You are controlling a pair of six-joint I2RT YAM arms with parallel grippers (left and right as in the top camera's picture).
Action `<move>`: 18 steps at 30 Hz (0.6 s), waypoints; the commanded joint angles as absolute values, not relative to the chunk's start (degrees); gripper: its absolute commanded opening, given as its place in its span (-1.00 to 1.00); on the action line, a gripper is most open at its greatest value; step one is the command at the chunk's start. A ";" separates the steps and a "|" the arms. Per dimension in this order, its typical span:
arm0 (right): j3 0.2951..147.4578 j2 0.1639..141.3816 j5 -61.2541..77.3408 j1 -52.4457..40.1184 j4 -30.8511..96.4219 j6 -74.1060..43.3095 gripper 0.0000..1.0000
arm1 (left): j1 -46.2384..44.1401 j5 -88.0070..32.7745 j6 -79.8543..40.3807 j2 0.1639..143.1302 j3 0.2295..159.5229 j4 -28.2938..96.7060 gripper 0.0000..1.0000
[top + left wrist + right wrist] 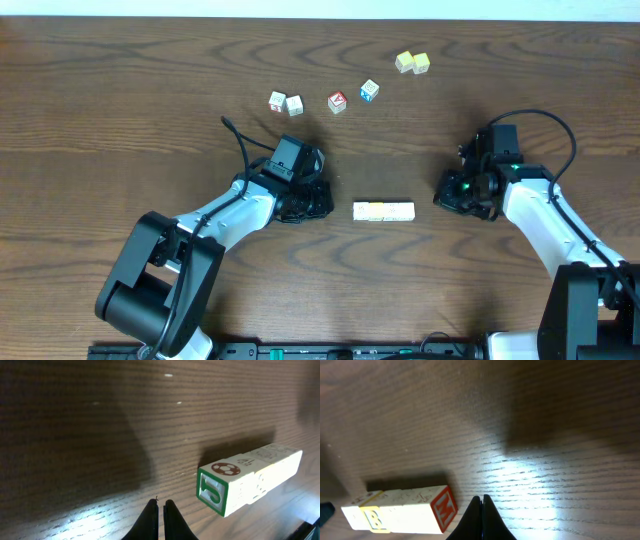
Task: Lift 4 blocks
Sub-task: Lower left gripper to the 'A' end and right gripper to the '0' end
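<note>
Four blocks (384,210) are lined up end to end on the surface (120,120), between the left fingers (149,525) and right fingers (470,527), both clenched with nothing held. Probably light, rigid wood, so the row's best squeezed from both ends.

We see bright glare patches and broad soft shadows on the dark brown wooden tabletop (520,467) in both wrist views.
</note>
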State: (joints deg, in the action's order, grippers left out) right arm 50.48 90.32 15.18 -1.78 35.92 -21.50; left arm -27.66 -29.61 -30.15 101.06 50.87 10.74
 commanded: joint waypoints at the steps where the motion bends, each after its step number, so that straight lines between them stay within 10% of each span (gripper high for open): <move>1: 49.17 90.02 16.84 -2.46 35.73 -16.99 -0.98 | -27.75 -29.30 -30.76 101.51 50.83 10.59 -0.85; 18: 48.71 97.89 30.26 1.10 32.75 -9.69 -0.98 | -27.75 -30.63 -30.76 101.51 50.83 10.63 -0.85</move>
State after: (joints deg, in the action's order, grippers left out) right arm 49.04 97.51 27.33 0.34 32.75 -11.27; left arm -27.66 -29.89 -30.24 101.06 50.87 10.48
